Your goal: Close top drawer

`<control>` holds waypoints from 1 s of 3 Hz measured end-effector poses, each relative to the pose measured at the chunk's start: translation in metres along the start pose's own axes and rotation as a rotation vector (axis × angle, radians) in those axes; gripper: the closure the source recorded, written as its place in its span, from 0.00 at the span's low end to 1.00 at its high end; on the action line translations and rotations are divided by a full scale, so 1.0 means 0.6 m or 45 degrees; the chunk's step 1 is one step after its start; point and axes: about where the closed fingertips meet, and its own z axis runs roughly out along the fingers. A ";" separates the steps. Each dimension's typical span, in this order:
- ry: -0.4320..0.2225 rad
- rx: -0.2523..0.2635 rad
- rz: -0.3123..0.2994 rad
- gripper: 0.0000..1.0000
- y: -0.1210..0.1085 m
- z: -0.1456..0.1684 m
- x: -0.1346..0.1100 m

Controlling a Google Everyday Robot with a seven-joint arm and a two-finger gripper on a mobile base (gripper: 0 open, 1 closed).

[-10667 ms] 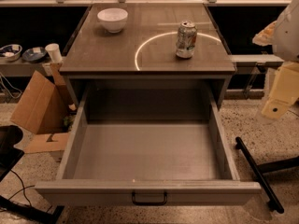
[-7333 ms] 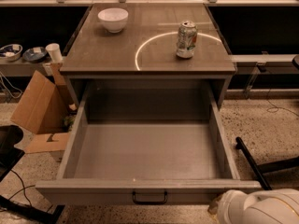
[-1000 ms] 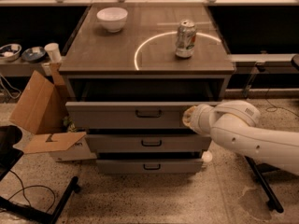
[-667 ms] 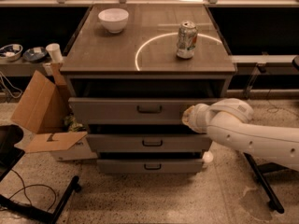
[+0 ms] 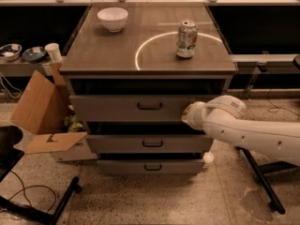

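The wide grey top drawer (image 5: 117,109), the tallest of three fronts with a small dark handle (image 5: 150,106) at its centre, sits directly under the top of the grey cabinet (image 5: 93,55), drawn into the body so that only its front panel shows, with a dark band of shadow between panel and top; whether it is quite flush I cannot tell; against the right part of that front rests the gripper (image 5: 187,115), at the end of a thick white arm (image 5: 253,132) that reaches in low from the right edge of the view; the wrist hides the gripper's end, so whether it is released or clenched I cannot tell; below lie the shallower grey middle drawer (image 5: 122,143) and the grey bottom drawer (image 5: 122,166), each with its own small dark handle, and each front steps a little farther back than the one above; on the cabinet top a silver soda can (image 5: 186,39) stands upright inside a thin white ring (image 5: 140,55) marked on the surface, and a white round bowl (image 5: 112,18) stands near the back left corner, well apart from the can; to the cabinet's left an open brown cardboard box (image 5: 40,107) leans beside it, and a white paper cup (image 5: 53,52) stands on a low shelf behind the box; the speckled floor (image 5: 164,200) spreads in front.
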 end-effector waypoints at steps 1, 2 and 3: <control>0.000 0.000 0.000 0.62 0.000 0.000 0.000; 0.000 0.000 0.000 0.38 0.000 0.000 0.000; 0.000 0.000 0.000 0.15 0.000 0.000 0.000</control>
